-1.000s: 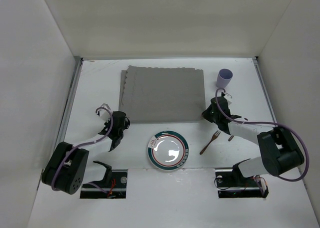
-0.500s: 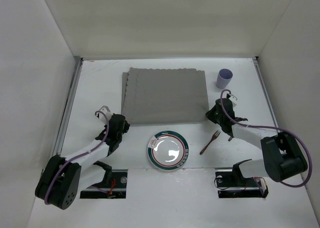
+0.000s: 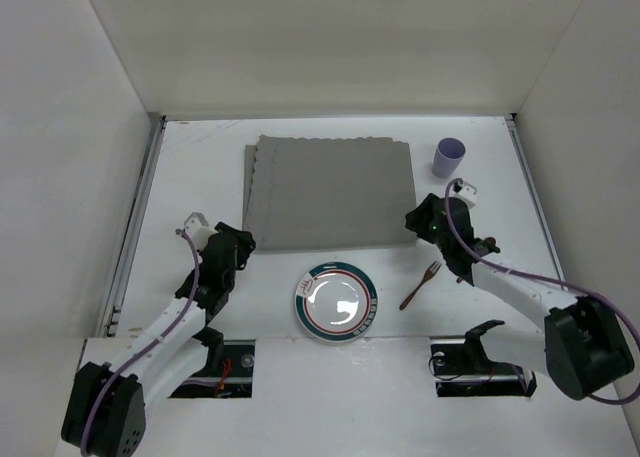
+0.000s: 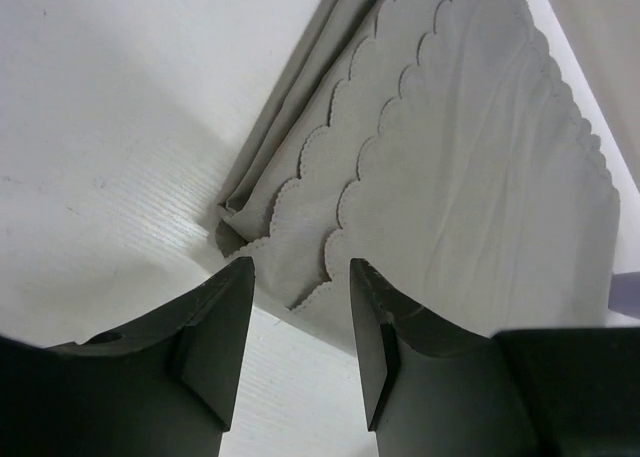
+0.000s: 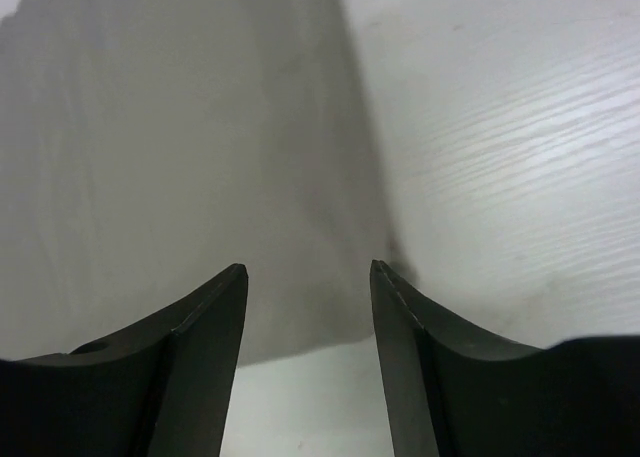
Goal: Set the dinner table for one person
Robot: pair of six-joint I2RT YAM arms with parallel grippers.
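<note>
While the left hand (image 4: 300, 277) and right hand (image 5: 308, 274) gape empty at the near corners of the mat (image 3: 330, 189), reaching for the fork with the right hand likely comes next.

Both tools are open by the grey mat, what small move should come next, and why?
Probably leave the grey mat as it lies and move the right tool to the fork. The left tool stands open with the folded scalloped corner ahead; the right tool stands open at the other.
</note>
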